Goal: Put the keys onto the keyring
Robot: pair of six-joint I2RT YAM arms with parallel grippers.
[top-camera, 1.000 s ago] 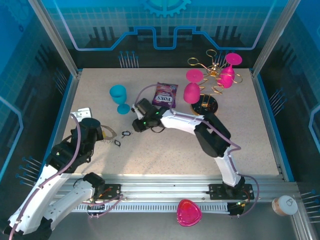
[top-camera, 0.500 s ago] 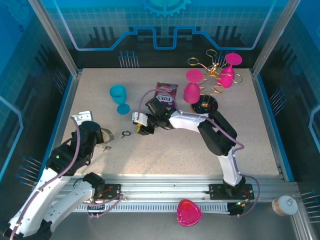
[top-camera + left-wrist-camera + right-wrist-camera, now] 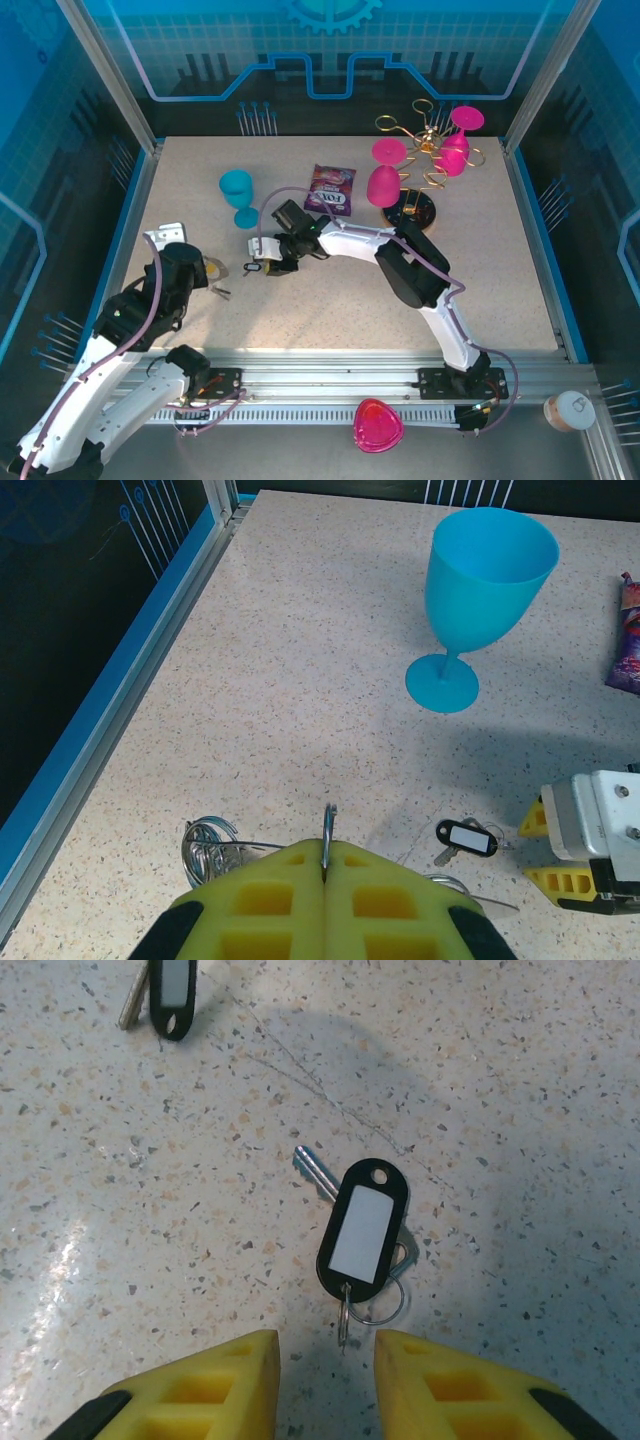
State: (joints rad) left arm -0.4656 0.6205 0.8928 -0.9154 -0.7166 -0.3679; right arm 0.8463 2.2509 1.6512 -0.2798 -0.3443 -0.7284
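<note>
**Keys wait as the ring is held ready.** At the near-left of the speckled tabletop (image 3: 330, 300), the left jaws are clenched on the keyring (image 3: 327, 825). Its thin wire stands on edge between the yellow pads (image 3: 270, 890), and a coiled stretch (image 3: 205, 838) hangs in the air at the left. The hold likely presents the loop upright so that a key can be threaded on.

The right jaws are parted with nothing between them, poised just short of a black-tagged key (image 3: 362, 1228) that lies flat between the two arms, apparently lining up for a pick. A second tagged key (image 3: 170, 985) lies apart from it.

From above the keys read as dark specks. The right wrist camera resolves the tag's white label, the steel blade and a small split ring (image 3: 398, 1310) at the tag's end. The left wrist camera gives the pinch on the wire, and a blue goblet (image 3: 485, 590) upright well beyond — no part of the job.
</note>
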